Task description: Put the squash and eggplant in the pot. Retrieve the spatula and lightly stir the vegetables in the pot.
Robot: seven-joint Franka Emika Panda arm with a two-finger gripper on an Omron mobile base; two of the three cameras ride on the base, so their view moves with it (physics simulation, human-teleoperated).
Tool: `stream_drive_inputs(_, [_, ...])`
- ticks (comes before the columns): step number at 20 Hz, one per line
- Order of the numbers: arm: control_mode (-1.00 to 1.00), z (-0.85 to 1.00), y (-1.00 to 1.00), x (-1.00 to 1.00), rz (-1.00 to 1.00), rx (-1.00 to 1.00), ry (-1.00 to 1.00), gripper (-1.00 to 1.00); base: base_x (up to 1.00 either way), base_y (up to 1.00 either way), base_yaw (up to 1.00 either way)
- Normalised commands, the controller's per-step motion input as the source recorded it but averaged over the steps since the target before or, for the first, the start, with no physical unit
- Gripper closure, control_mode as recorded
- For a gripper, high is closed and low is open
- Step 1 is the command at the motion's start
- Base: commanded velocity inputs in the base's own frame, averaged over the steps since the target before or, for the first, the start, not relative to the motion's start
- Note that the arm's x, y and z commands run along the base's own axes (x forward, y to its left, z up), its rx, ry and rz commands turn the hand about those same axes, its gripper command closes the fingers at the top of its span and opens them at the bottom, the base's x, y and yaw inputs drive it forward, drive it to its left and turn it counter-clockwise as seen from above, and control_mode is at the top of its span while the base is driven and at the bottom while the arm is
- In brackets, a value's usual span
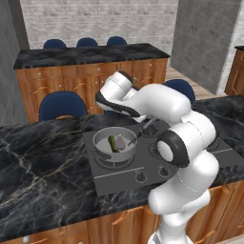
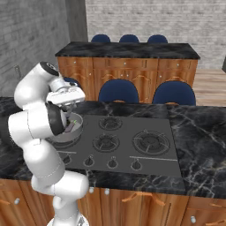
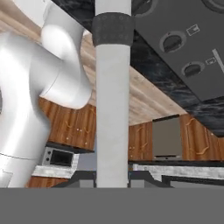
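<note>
Gripper (image 1: 142,119) clamped on spatula (image 3: 113,109) handle, mid frame, just upper right of pot (image 1: 101,138). Squash (image 1: 113,144) & eggplant (image 1: 122,142) both inside pot, side by side. Spatula slants down-left twd veg; can't tell if the blade touches them.

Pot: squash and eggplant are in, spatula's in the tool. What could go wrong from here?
1. The pot is shallow; a hard sweep of the spatula could flip the squash or eggplant over the rim.
2. A push on the wall could slide the pot off its burner.
</note>
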Motion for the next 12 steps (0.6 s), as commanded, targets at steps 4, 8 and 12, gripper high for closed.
stream_drive_inputs(4, [-1.00,-0.38,0.08,0.34,0.00,-0.05,0.03,1.00,0.00,0.00,0.00])
stream_drive_inputs(8, [-1.00,-0.28,0.08,0.34,0.00,-0.03,0.00,1.00,0.00,0.00,0.00])
stream_drive_inputs(12, [-1.00,-0.26,0.15,0.38,0.00,-0.02,0.00,1.00,0.00,0.00,0.00])
